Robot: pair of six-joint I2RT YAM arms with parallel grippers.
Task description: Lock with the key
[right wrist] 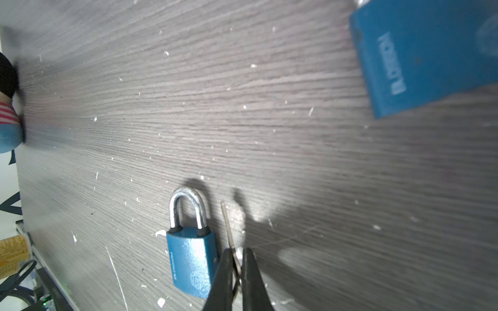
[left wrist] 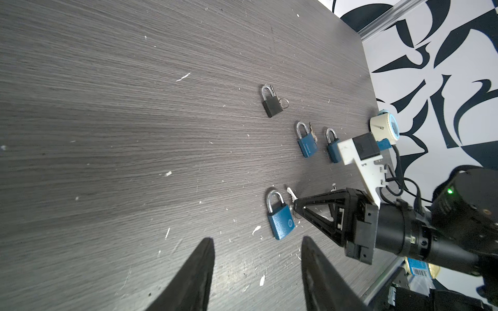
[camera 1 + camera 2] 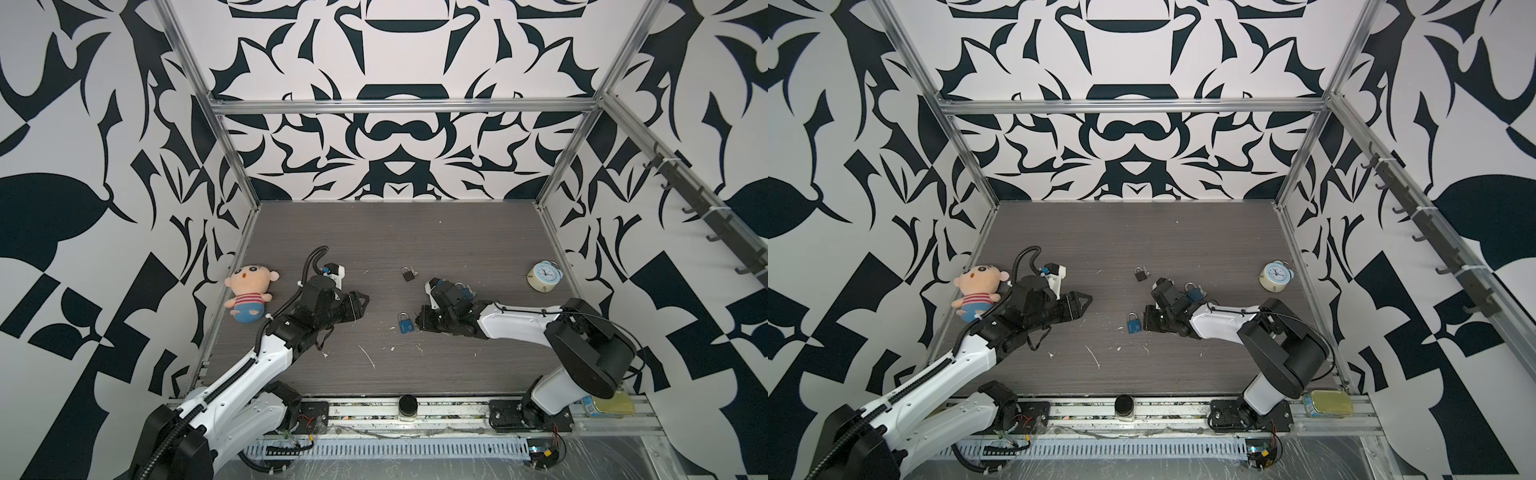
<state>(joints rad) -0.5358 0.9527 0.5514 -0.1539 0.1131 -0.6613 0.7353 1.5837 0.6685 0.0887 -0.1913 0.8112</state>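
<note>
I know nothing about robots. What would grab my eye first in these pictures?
Probably the bold black-and-white patterned walls around the grey table. Next, the plush doll at the table's left edge and the pale alarm clock at its right in both top views. In the middle, the right hand pinches a thin key beside a blue padlock.

left arm reaches toward the middle, well above the table, its end effector (image 3: 365,306) pointing right with jaws half apart and nothing between them. right arm bends at the elbow and stretches left, its end effector (image 1: 237,258) pinched narrow on a key (image 1: 228,226).
</note>
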